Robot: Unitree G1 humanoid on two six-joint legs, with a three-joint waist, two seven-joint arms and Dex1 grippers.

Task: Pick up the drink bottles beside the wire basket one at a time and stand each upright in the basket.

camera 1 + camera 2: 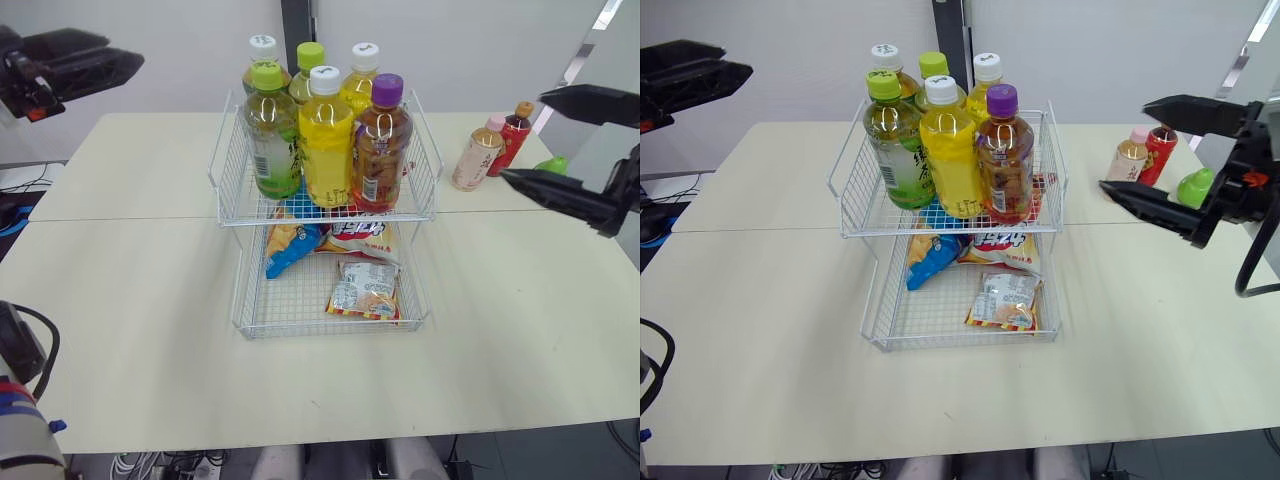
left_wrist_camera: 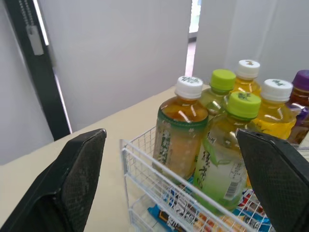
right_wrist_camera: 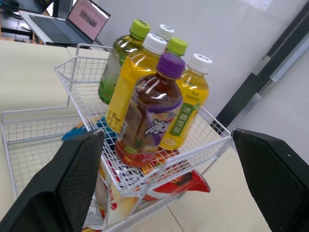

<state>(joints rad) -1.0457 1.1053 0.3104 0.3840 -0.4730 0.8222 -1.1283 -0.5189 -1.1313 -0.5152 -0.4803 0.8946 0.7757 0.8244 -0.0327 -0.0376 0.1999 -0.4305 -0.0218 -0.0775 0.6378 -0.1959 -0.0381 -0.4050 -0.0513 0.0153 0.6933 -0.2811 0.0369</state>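
Jaws black, long, tapered; inner pads [image 3: 77,188] mesh-textured. Small red mark [image 1: 1252,180] near right jaws' base; black cable [image 1: 1244,272] looped below.

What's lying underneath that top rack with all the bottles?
On the lower tier lie snack packets: a blue packet, a red-and-white packet and, in front, a pale packet. The rear two are partly hidden beneath the top rack and its bottles.

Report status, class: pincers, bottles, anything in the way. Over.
Left pincer, right pincer open, empty. Six bottles upright in basket; two bottles standing on table, its right side. Nothing blocking.
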